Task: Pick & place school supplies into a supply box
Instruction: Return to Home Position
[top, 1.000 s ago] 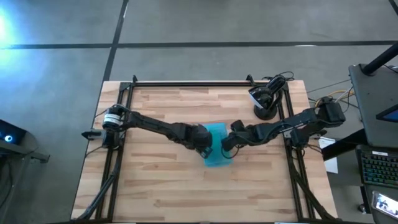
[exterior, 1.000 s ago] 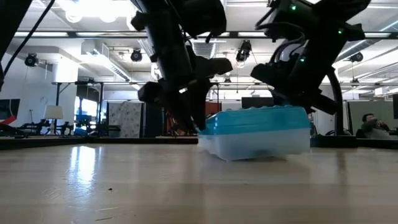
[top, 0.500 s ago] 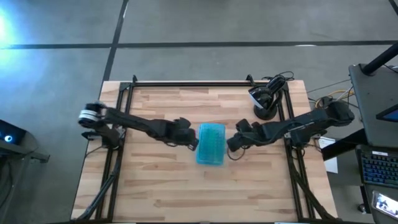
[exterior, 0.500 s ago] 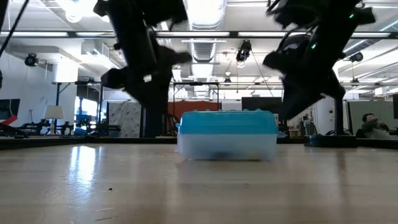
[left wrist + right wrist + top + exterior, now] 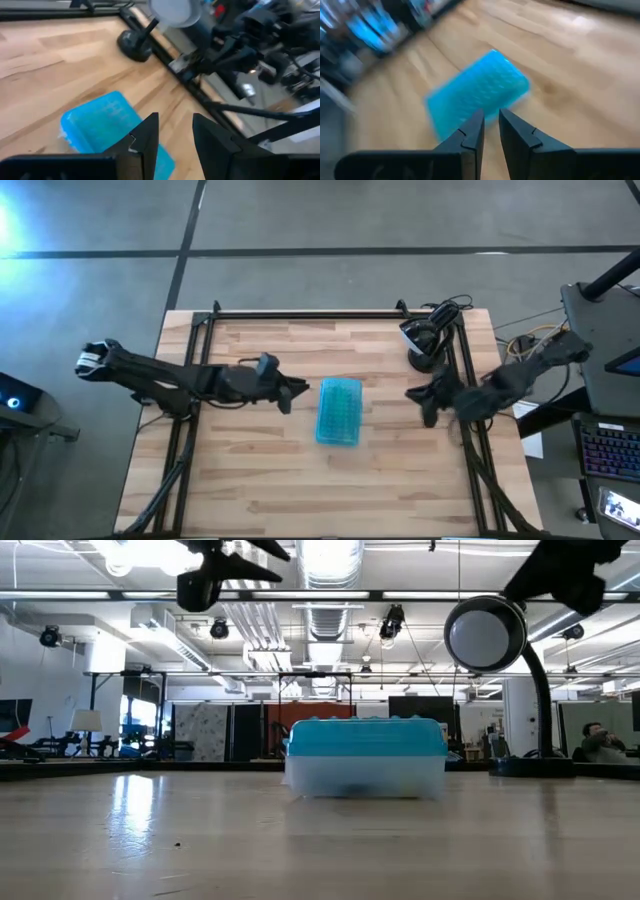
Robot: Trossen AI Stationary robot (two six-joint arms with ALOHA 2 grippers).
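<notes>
The supply box (image 5: 338,412) stands on its clear base mid-table, its teal lid (image 5: 365,735) closed on top. It also shows in the left wrist view (image 5: 107,127) and the right wrist view (image 5: 477,95). No pens, pencils or scissors show; the lid covers the box's inside. My left gripper (image 5: 297,392) hangs open above the table, left of the box, its fingers (image 5: 147,132) apart. My right gripper (image 5: 420,402) is raised to the right of the box, near the table's right rail, its fingers (image 5: 475,127) a narrow gap apart.
A round-headed device on a black stand (image 5: 425,340) sits at the table's far right corner and rises behind the box in the low view (image 5: 485,632). A black frame rail (image 5: 300,313) runs along the table's edges. Bare wood lies around the box.
Both grippers have drawn away from the box and risen, the left toward the table's left edge, the right toward the right edge. The box, skewed one second ago, turned square with its long side running near to far and shifted slightly left, then stayed still.
</notes>
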